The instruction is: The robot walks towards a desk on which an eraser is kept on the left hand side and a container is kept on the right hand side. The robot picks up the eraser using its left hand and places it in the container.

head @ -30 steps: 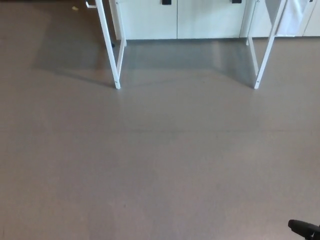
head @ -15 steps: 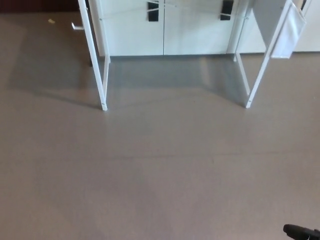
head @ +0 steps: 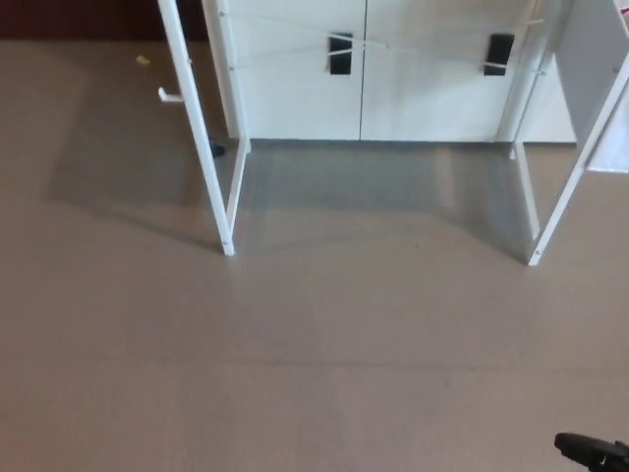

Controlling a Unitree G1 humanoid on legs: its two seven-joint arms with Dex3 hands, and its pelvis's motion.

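Only white desk legs [head: 200, 128] visible ahead on floor [head: 314, 334]; right hand [head: 594, 453] well below them, finger state unclear.

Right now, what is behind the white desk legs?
Behind the white desk legs stands a white cabinet with two black handles. The desk top is out of frame, so eraser and container cannot be seen.

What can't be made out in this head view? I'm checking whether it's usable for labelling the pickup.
- Desk top: cut off by the top edge; only the white desk legs show, so eraser and container are unseen.
- Right robot hand: only a black tip at the bottom right corner, cut by the edge; open or shut unclear.
- Left robot hand: out of frame.
- Small speck on the floor: too small to identify.
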